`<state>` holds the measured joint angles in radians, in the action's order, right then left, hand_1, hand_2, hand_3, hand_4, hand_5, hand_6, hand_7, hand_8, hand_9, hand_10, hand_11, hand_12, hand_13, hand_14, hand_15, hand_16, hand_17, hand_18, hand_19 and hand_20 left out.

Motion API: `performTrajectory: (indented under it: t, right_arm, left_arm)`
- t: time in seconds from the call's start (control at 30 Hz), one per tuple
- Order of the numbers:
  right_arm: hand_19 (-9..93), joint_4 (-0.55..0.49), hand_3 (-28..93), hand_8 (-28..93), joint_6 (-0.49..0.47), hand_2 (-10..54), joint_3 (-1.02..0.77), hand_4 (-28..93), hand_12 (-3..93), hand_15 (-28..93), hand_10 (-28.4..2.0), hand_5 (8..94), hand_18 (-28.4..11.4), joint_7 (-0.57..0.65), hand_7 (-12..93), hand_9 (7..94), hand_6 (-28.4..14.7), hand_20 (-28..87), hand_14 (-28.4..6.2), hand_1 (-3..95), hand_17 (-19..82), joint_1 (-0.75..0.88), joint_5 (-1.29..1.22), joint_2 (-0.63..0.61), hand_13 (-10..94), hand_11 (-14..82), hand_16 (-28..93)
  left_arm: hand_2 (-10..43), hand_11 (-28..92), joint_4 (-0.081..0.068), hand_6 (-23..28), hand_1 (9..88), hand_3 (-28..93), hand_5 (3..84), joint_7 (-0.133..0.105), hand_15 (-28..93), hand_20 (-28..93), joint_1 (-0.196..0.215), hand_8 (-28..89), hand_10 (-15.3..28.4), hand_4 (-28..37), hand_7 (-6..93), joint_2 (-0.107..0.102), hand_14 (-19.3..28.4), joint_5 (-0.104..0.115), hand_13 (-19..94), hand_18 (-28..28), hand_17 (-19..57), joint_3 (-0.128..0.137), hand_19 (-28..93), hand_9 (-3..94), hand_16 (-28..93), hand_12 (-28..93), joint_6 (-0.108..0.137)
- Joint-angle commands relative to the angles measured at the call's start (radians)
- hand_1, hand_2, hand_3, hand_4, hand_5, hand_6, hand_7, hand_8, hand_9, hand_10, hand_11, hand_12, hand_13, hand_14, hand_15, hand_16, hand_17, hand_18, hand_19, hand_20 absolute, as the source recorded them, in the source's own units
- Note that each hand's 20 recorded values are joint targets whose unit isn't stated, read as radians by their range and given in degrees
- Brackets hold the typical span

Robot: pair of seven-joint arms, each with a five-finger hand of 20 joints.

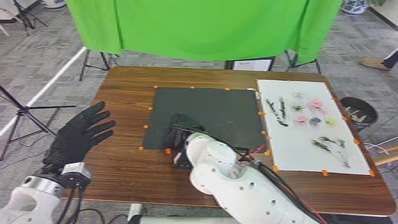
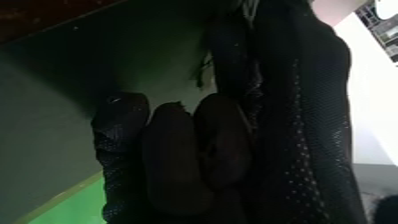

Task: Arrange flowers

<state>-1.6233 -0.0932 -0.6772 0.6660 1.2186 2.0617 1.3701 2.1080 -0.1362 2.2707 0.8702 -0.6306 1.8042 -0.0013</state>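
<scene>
Nearest, I've got the black-gloved right hand (image 1: 178,139) over the near-left part of the dark grey rectangular mat (image 1: 233,107); can't tell if it's gripping. Wrist cam has a thin dark twiggy sprig (image 2: 203,67) right by it, held or loose unclear. My read: early placement step. Next move: settle that sprig on the mat, closing the fingers further. Black-gloved left hand (image 1: 78,137) is out left, fingers extended and spread, holding nothing. Remaining flowers are right, on the white rectangular board (image 1: 289,156): near end, slim green sprigs with pale heads (image 1: 332,146), fanned out; past them a small yellow bloom (image 1: 330,121) beside a blue-grey one (image 1: 314,121), then ruffled pink blooms (image 1: 317,105); dark leafy stems (image 1: 282,110) lie lengthwise along the left.
</scene>
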Motion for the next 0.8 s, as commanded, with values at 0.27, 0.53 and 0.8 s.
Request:
performTrajectory:
  t: [0.27,0.53,0.8]
  right_arm:
    - [86,-0.025,-28,19,-0.022,-9.5,-0.008,65,70.0,91,-6.7,69.8,-20.7,-0.056,45,79.2,1.1,45,-8.9,73.8,35,0.015,0.147,-0.020,74,74.1,50]
    - [86,-0.063,-28,6,-0.041,-9.5,-0.043,69,70.1,91,-6.9,69.9,-20.9,-0.056,44,78.7,0.1,46,-9.1,62.1,35,0.038,0.116,-0.023,74,74.1,50]
    - [83,-0.180,82,-12,-0.031,-9.5,-0.126,-28,70.0,90,-8.8,67.6,-21.1,-0.090,41,74.8,-2.0,46,-10.4,19.9,31,0.044,0.140,-0.130,70,72.9,50]
  left_arm:
    - [-5.5,19,0.005,4.1,24.8,69,26.9,-0.003,32,11,0.031,-11,11.3,-28.3,19.0,0.017,16.1,0.001,17,20.3,-10.0,0.014,38,22.8,0,18,-0.005]
    - [-4.8,19,0.007,4.1,24.7,69,27.0,0.009,32,11,0.037,-11,11.3,-28.3,18.9,0.021,16.1,0.001,17,20.3,-10.0,0.021,39,22.9,0,18,-0.008]
    - [-4.9,19,0.026,4.1,24.5,69,26.9,-0.008,32,11,0.083,-11,11.3,-28.3,19.2,0.053,16.1,-0.003,17,20.3,-10.0,0.045,39,22.8,0,18,0.005]
